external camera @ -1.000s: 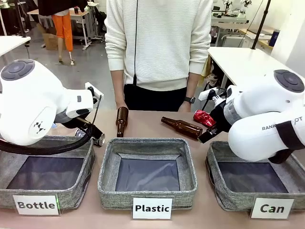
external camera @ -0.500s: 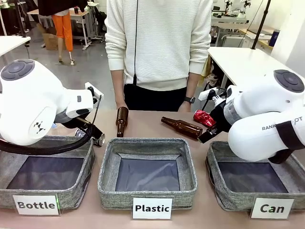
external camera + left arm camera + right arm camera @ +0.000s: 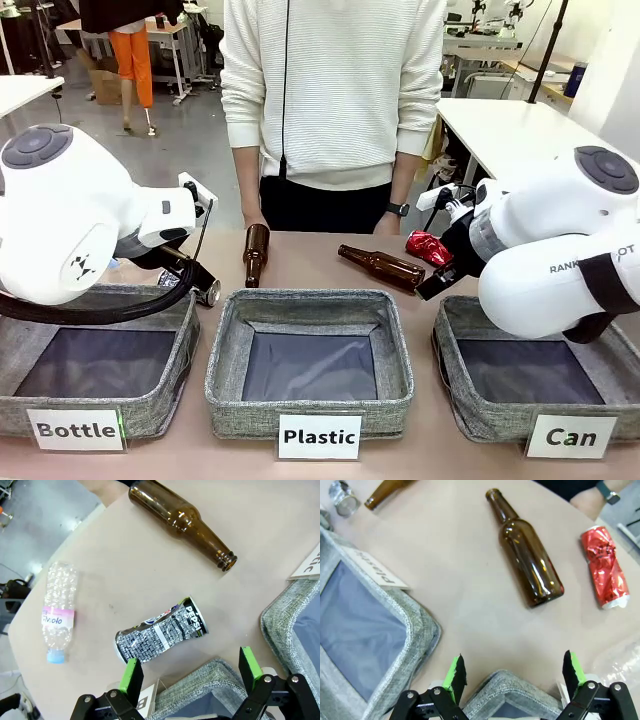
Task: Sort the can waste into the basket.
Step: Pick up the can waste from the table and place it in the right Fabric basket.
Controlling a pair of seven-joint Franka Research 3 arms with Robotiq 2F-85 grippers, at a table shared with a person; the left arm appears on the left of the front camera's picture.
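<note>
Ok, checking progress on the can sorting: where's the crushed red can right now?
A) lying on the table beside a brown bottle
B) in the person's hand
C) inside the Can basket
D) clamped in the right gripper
A: the red can lies on the table next to the brown bottle, and the right gripper is open and empty.

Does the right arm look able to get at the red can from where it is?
Probably yes. The right gripper is open, and the red can lies uncovered on the table, apart from the brown bottle beside it. The person's wrist is near, though.
</note>
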